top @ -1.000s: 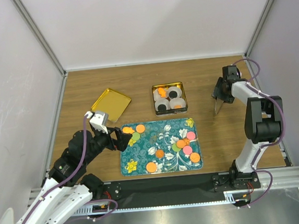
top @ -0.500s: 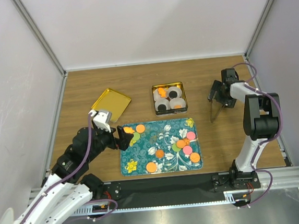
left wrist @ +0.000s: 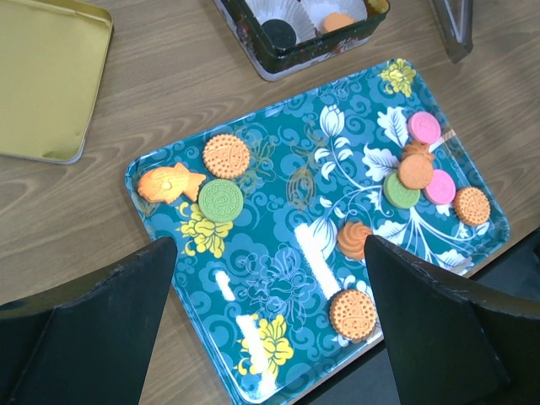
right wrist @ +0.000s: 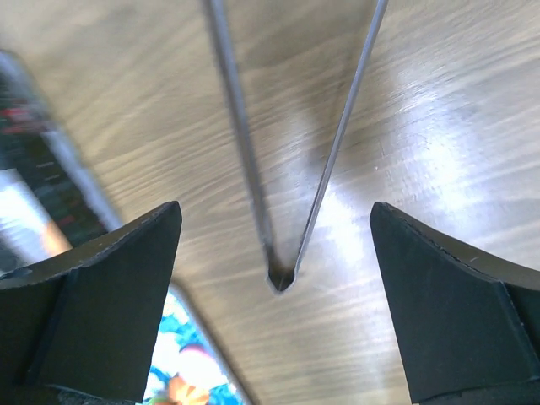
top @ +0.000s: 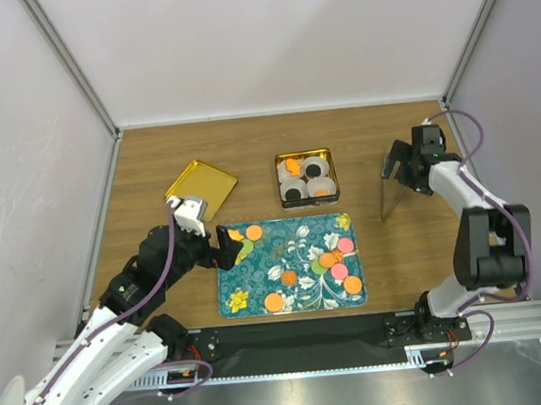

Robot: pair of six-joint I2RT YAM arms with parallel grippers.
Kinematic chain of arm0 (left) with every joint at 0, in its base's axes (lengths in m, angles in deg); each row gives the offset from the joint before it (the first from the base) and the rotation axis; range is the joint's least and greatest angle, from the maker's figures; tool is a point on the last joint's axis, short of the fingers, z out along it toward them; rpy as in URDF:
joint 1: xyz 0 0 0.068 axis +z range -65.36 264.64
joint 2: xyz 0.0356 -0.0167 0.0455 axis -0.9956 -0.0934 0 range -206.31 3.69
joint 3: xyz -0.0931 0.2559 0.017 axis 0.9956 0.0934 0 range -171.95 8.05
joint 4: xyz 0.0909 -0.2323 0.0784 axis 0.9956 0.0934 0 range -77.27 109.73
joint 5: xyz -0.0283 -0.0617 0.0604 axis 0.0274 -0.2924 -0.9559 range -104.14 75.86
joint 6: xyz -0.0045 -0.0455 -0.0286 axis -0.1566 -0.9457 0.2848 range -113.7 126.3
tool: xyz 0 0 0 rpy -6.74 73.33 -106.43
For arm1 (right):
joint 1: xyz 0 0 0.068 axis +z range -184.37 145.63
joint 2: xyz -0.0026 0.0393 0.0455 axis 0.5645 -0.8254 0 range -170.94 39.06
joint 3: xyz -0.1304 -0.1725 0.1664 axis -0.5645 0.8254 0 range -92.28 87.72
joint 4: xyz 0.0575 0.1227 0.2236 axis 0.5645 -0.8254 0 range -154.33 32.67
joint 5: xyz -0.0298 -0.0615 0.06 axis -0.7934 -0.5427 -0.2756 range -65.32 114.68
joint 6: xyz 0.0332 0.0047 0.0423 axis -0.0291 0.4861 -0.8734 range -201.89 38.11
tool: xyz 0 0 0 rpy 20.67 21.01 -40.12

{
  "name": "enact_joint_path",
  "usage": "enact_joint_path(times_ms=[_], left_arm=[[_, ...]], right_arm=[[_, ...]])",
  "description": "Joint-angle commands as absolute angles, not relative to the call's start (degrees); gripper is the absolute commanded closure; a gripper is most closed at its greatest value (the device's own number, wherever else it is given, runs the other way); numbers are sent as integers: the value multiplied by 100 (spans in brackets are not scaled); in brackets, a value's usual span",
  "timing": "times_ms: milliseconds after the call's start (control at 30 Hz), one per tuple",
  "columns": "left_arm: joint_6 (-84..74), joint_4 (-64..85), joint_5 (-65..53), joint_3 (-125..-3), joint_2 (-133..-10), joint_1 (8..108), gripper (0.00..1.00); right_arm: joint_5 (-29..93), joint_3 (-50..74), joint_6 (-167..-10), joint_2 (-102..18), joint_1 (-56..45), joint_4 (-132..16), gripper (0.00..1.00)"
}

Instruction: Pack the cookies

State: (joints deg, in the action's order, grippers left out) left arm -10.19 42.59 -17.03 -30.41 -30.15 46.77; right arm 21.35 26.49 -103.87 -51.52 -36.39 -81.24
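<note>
Several cookies lie on the teal tray (top: 298, 243): an orange one (top: 253, 232) at its left, a mixed cluster (top: 337, 254) at its right. The left wrist view shows an orange round cookie (left wrist: 226, 155), a green one (left wrist: 221, 200) and a pink one (left wrist: 423, 127). The tin (top: 305, 153) holds white paper cups with a black cookie (left wrist: 279, 32) and an orange one (left wrist: 340, 20). My left gripper (top: 228, 247) (left wrist: 270, 278) is open and empty over the tray's left end. My right gripper (top: 402, 170) (right wrist: 274, 253) is open, its fingers either side of metal tongs (right wrist: 283, 274) without touching them.
The gold tin lid (top: 200, 185) lies on the table left of the tin. The tongs (top: 388, 194) lie on the wood right of the tin and tray. Grey walls close in the table on three sides.
My left gripper has stayed over the tray's left end. My right arm has swung its elbow outward, and the gripper has shifted slightly right above the tongs.
</note>
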Motion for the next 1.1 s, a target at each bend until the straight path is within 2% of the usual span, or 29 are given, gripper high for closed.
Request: enact_joint_path(times_ms=[0, 133, 300, 500, 633, 800, 933, 1067], left_arm=[[-1048, 4173, -1800, -3221, -3155, 4632, 0], [-1048, 4225, -1862, -3265, -3322, 4632, 0], [-1075, 4287, -2099, -3379, -3541, 4658, 0], [-1145, 4331, -2554, -3660, -4050, 4658, 1], [-1075, 4384, -2986, -4028, -4516, 4772, 2], [-987, 4270, -3180, -4529, -5447, 5219, 11], [-715, 4007, -3250, -5021, -6737, 5765, 22], [-338, 3874, -3181, -5566, -7961, 6047, 38]], right_arm=[[2170, 2787, -10403, -4375, -3674, -8168, 0], [2346, 3094, -10483, -3584, -3490, -8142, 0], [2038, 3130, -10518, -2757, -2621, -8317, 0], [1757, 3165, -10650, -2484, -1514, -8291, 0], [1739, 3183, -10676, -2519, -1152, -8177, 0], [2011, 3235, -10641, -2562, -1099, -7984, 0], [2143, 3235, -10623, -2528, -1090, -7913, 0], [2205, 3235, -10571, -2448, -1073, -7983, 0]])
